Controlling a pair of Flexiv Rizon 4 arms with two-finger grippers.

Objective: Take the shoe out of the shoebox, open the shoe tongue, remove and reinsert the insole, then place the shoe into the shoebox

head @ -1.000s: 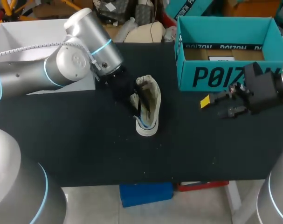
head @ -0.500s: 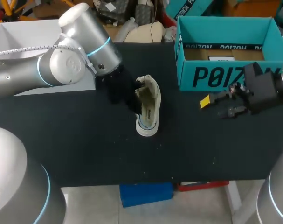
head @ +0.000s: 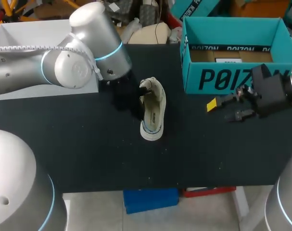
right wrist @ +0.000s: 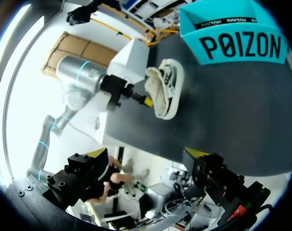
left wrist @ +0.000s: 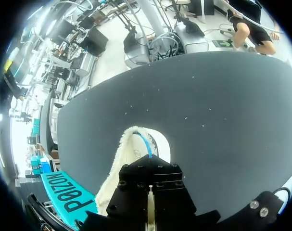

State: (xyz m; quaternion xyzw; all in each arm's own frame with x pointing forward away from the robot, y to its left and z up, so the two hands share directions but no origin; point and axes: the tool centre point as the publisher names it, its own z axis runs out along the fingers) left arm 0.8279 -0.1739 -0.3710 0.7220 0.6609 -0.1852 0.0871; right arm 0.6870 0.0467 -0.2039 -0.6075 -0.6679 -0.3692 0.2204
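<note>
A cream sneaker (head: 153, 113) stands upright in the middle of the black table, heel toward the front edge. My left gripper (head: 141, 94) is at the shoe's heel opening, its fingers together on a thin pale edge of the shoe (left wrist: 136, 149). The right wrist view shows its yellow tip (right wrist: 145, 101) against the shoe's collar (right wrist: 165, 89). The teal shoebox (head: 232, 79) stands open at the back right, with no shoe in it. My right gripper (head: 220, 110) hangs in front of the box, open, with nothing between its fingers (right wrist: 100, 153).
A white box (head: 20, 38) stands at the back left, partly hidden behind my left arm. The black table top (head: 88, 154) runs bare along the front edge and between the shoe and my right gripper.
My left gripper has shut at the shoe's opening, and the arm has swung slightly. The shoe has stayed about where it was, its opening still turned up toward the camera. The right arm has not moved.
</note>
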